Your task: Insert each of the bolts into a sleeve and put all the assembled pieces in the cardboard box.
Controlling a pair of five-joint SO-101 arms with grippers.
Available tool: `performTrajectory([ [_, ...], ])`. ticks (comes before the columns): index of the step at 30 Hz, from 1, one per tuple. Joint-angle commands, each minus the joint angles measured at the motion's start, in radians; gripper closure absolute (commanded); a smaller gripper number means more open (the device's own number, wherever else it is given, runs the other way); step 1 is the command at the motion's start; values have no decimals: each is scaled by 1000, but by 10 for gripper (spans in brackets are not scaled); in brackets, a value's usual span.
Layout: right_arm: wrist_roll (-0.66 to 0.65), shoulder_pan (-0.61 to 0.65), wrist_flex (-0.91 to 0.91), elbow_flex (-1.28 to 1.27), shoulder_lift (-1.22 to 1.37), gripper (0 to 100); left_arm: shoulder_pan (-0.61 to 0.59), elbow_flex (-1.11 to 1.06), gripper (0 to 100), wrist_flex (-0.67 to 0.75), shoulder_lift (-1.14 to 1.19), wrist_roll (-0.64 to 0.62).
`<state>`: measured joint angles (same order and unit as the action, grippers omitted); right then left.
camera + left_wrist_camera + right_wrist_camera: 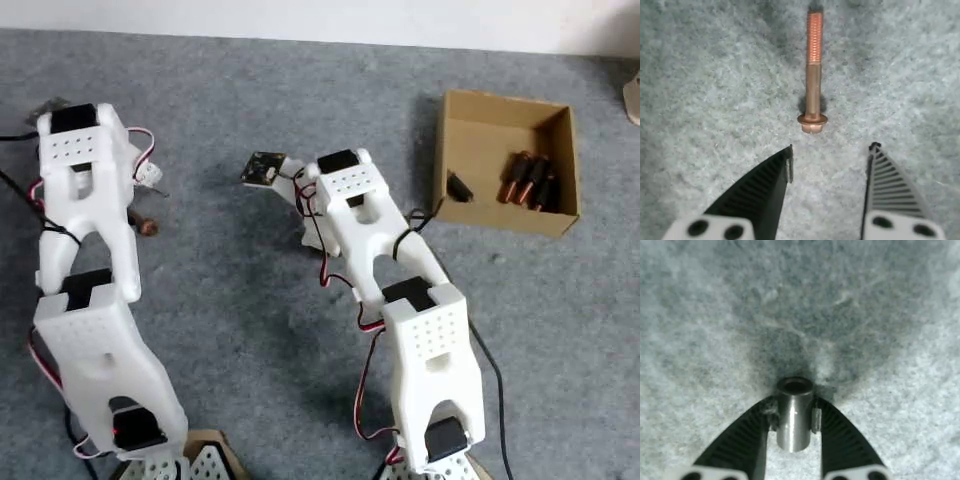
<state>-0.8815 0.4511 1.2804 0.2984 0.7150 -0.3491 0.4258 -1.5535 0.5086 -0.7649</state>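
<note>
- While the left claw (832, 148) hung released over the grey felt (700, 75), jaws spread wide, the copper bolt (813, 75) lay flat just ahead of its tips. The head was nearest and the threads pointed away.
- Right claw (793, 415) was clenched on the steel sleeve (794, 430), held just above the felt with its open bore facing away from the wrist.
- Cardboard box (560, 215) sat well apart, beyond the right arm, with several finished pieces (528, 180) in one corner.
- Step in hand, as I judged it: left claw picks up the bolt.
- The bolt's line ran between the two fingers, so a straight advance looked enough to straddle it, with no wrist turn.
- Better to grip the plain shank near the head, leaving the threaded end free to enter the bore.
- Go low before closing, since a round shank could roll or get nudged aside.
- Sleeve's mouth should stay unobstructed for the mating.
</note>
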Motion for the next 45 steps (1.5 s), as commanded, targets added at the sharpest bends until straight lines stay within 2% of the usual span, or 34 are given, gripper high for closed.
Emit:
performTrajectory([
  [1, 8, -5, -1, -47, 8, 992, 16, 50, 761, -5, -21, 94],
  [6, 8, -5, -1, -47, 10, 992, -38, 50, 761, -2, -19, 686],
  [10, 8, -5, -1, -47, 10, 992, -58, 51, 764, 8, -19, 1062],
  [14, 8, -5, -1, -47, 10, 992, -70, 51, 765, 63, -22, 1524],
  [20, 8, -5, -1, -47, 12, 992, -160, 19, 765, 140, -15, 2211],
  [24, 3, -5, -1, -47, 12, 992, -193, 7, 766, 137, 2, 2567],
  [26, 3, -5, -1, -47, 12, 992, -189, 2, 766, 135, 12, 2653],
  [35, 6, -5, -2, -44, 13, 992, -131, 56, 766, 146, 142, 2859],
  [40, 8, -5, -2, -44, 15, 992, -101, 99, 771, 141, 148, 2917],
  [45, 8, -5, -2, -45, 15, 992, -73, 119, 873, 149, 137, 2901],
])
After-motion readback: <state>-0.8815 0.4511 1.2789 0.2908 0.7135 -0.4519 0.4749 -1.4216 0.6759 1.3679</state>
